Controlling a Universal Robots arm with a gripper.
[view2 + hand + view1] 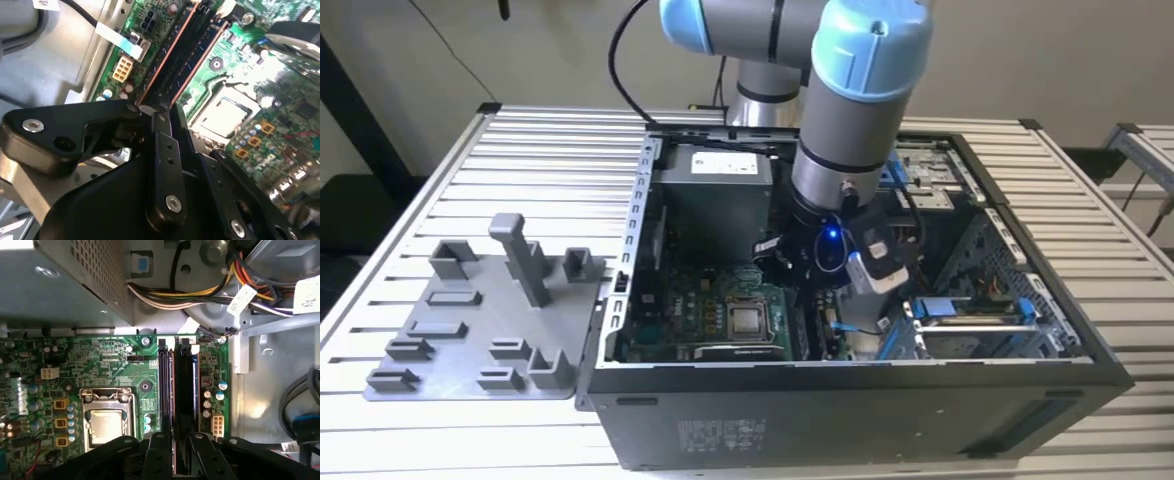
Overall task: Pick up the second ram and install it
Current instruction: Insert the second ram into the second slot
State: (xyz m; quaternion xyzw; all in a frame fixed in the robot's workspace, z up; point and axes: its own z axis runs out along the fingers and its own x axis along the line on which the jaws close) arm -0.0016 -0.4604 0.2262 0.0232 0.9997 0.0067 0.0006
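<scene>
Gripper [176, 460] sat low inside the open PC case [854, 385], black linkage arms crowding the near edge of both wrist views. Its fingers [161, 131] were drawn close together at the end of the RAM slots [176, 385]; probably clamped on the RAM [185, 390] edge, but the linkage hid the contact, so cannot tell for sure.

Just past the fingertips in the first wrist view, two long dark slots ran side by side on the green motherboard [120, 365]. A dark stick stood in the slot nearer the white connector [217, 425], white latches [189, 342] at the far ends. The stick looked thin, black, edge-on, in line with its slot.

Beside the slots lay the CPU socket [106, 422], metal frame, bare silver lid. Yellow parts [61, 422] and small capacitors [222, 385] flanked both sides.

Further on, a bundle of coloured cables [200, 290] crossed above the board, and the grey perforated power supply [75, 275] hung over its far corner. Blue cable [305, 427] sat off to one side.

In the exterior view the arm [854, 110] reached down into the case, blocking the slots. A grey parts tray [480, 320] lay on the slatted table [454, 180] at the exterior view's left, right beside the case.
</scene>
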